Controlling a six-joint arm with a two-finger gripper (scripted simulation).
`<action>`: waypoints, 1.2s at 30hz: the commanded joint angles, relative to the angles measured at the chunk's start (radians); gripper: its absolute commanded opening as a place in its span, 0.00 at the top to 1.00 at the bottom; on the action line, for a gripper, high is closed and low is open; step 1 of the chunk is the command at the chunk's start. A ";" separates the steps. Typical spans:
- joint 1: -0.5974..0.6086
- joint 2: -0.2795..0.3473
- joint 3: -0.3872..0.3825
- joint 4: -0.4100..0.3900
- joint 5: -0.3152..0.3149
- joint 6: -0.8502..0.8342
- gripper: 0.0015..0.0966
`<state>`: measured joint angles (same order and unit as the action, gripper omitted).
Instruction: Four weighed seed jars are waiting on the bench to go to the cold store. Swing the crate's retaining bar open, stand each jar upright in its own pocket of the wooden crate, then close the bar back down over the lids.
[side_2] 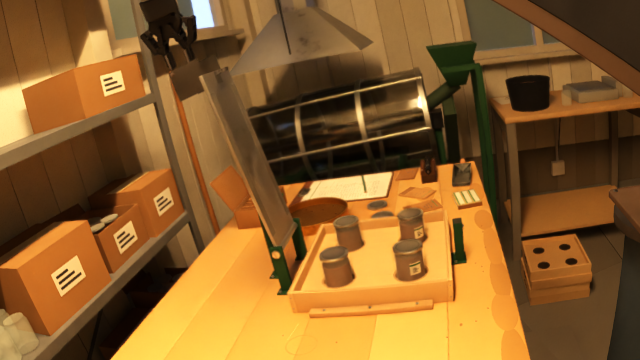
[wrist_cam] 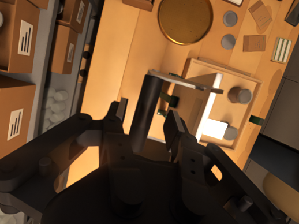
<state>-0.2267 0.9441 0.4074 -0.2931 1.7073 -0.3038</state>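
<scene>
The retaining bar (side_2: 245, 155) (wrist_cam: 184, 82) is a flat grey panel swung up on its green hinge posts (side_2: 282, 255) at the crate's left side, leaning away from the crate. My gripper (side_2: 167, 32) (wrist_cam: 147, 115) hangs high above and left of the bar's top end, open and holding nothing. In the wrist camera a dark handle (wrist_cam: 144, 112) at the bar's upper end shows between the fingers, well below them. The wooden crate (side_2: 372, 262) (wrist_cam: 222, 101) sits mid-bench. Four grey-lidded jars stand upright in its pockets: back left (side_2: 348, 231), back right (side_2: 411, 223), front left (side_2: 336, 265), front right (side_2: 409, 258).
A seed-cleaning drum (side_2: 345, 120) stands behind the bench. Shelves with cardboard boxes (side_2: 50, 280) line the left. A round sieve (side_2: 320, 210) (wrist_cam: 184, 21), a notepad (side_2: 350, 187), loose lids (wrist_cam: 229, 18) and packets (side_2: 467, 197) lie behind the crate. A green latch post (side_2: 457, 240) stands at its right.
</scene>
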 commanded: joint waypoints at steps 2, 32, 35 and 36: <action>0.000 -0.004 0.007 0.000 -0.005 0.002 0.51; 0.000 -0.022 0.083 0.002 -0.061 0.018 0.51; 0.000 -0.022 0.083 0.002 -0.061 0.018 0.51; 0.000 -0.022 0.083 0.002 -0.061 0.019 0.51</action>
<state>-0.2267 0.9232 0.4921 -0.2911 1.6460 -0.2853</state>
